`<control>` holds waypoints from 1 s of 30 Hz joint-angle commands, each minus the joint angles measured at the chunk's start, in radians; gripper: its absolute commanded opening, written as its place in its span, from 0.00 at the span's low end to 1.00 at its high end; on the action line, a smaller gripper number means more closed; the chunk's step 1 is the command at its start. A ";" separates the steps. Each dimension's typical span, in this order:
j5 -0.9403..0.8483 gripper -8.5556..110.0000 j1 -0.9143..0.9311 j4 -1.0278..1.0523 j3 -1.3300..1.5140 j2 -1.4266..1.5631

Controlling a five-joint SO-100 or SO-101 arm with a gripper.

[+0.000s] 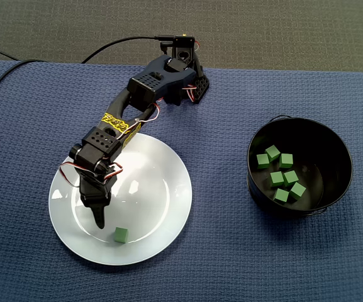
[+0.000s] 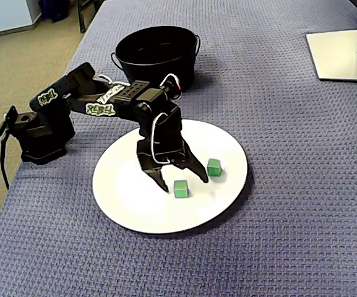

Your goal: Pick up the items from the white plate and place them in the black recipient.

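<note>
Over the round white plate (image 2: 135,210), the black two-finger gripper (image 2: 183,181) hangs with its jaws spread. One small green cube (image 2: 180,189) sits by its tips, and a second green cube (image 2: 213,167) lies nearby.

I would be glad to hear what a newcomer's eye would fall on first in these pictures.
The white plate glows against the blue cloth. The black arm lowers its open hand over the plate, with one green cube at the fingertips and a second cube beside it. To the plate's right in a fixed view, the black bucket holds a cluster of green cubes.
</note>
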 commanded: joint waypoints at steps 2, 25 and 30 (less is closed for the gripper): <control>-0.014 0.20 0.000 -0.051 -0.055 0.002; 0.066 0.07 0.109 -0.098 0.360 1.181; -0.015 0.07 -0.288 -0.135 0.595 1.557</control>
